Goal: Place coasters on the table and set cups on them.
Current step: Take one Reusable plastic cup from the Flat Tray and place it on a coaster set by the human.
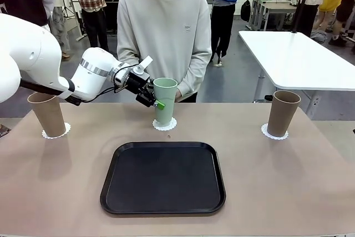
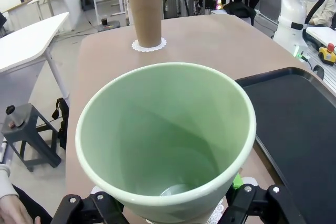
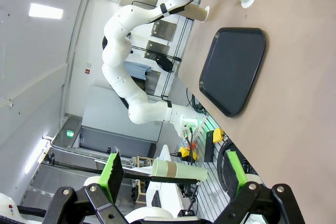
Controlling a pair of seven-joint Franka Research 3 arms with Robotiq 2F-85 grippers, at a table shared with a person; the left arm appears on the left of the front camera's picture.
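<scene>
Left claw (image 1: 153,99) grips the mint cup (image 1: 165,101) around its middle, seating it upright on the middle coaster (image 1: 165,125); right claw (image 3: 170,174) spread, empty.

mint cup (image 2: 168,140) hiding its coaster (image 2: 216,214) (edge peeks out), left claw (image 2: 168,203) fingertips cropped

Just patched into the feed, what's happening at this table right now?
The left gripper is around the pale mint green tumbler, which stands on a lacy white paper doily at the far middle of the beige table. Two tan-brown tumblers already stand on doilies at either side. The right gripper is open, empty and clear of the table. The black tray is empty.
</scene>
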